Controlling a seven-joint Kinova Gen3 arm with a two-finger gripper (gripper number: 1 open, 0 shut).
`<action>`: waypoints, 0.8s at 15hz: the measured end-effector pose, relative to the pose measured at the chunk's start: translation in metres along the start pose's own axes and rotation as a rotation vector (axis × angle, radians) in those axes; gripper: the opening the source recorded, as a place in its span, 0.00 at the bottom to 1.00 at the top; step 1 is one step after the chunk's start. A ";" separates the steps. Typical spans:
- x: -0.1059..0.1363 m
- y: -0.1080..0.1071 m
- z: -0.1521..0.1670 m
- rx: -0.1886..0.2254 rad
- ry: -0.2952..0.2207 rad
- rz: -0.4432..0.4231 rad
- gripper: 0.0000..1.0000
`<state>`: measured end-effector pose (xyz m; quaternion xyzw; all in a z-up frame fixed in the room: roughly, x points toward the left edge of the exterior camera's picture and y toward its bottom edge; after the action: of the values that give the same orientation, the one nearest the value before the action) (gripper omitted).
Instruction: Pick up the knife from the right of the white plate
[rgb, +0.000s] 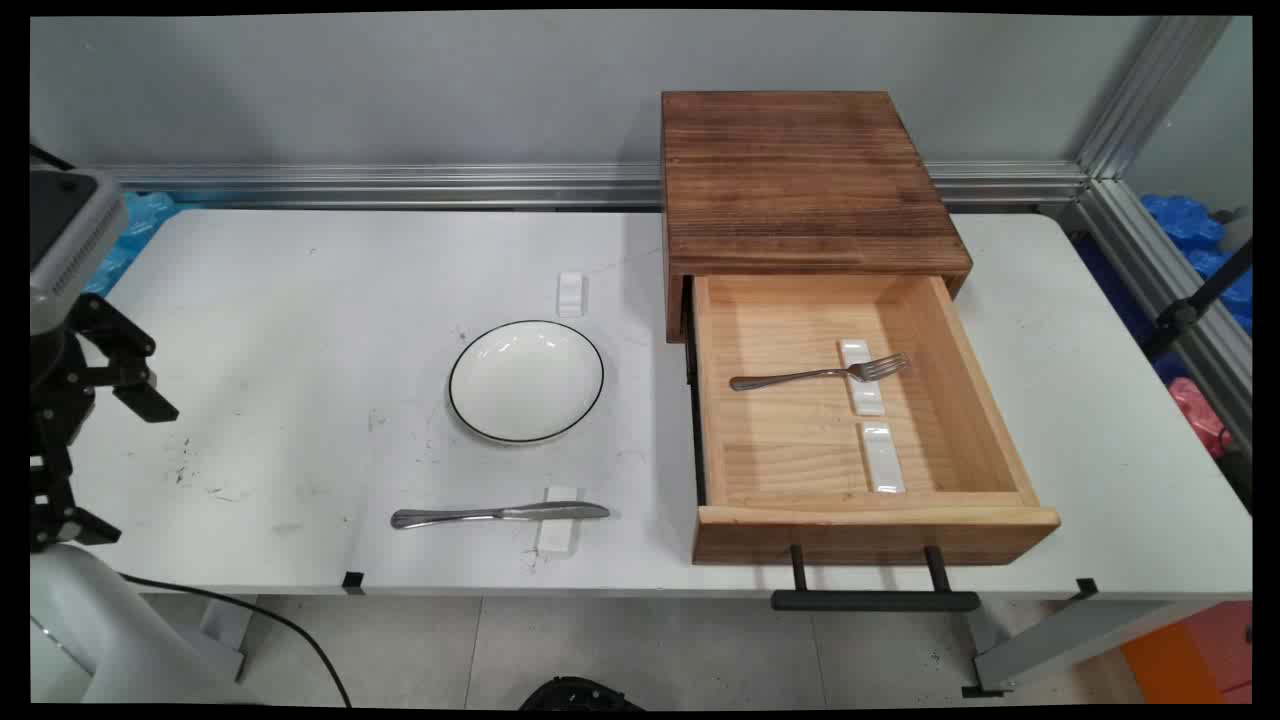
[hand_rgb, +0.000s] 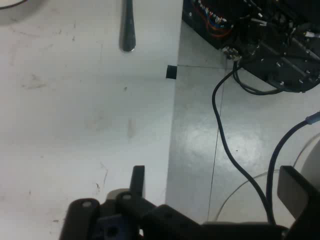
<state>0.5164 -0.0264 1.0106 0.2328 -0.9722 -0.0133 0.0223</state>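
My gripper (rgb: 125, 468) is at the far left, over the table's near-left part, open and holding nothing. In the hand view its fingers (hand_rgb: 137, 181) stand wide apart above the table's front edge. The thing nearest to it is a metal knife (rgb: 500, 514), lying with its blade on a small white rest (rgb: 557, 522); its handle end (hand_rgb: 128, 30) shows at the top of the hand view. Behind the knife sits a white black-rimmed plate (rgb: 526, 381). Another white rest (rgb: 570, 294) lies beyond the plate.
A wooden cabinet (rgb: 800, 180) stands at the back right with its drawer (rgb: 870, 522) pulled out. Inside are a fork (rgb: 820, 375) lying on a white rest (rgb: 862, 395) and a second rest (rgb: 883, 457). The black drawer handle (rgb: 875, 600) overhangs the table edge. Cables (hand_rgb: 225, 145) lie on the floor.
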 end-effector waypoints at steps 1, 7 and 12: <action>0.001 -0.001 0.000 0.004 0.003 -0.004 1.00; 0.018 -0.017 0.007 0.058 0.039 -0.058 1.00; 0.034 -0.029 0.025 0.081 0.064 -0.091 1.00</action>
<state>0.4979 -0.0671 0.9861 0.2776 -0.9592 0.0323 0.0432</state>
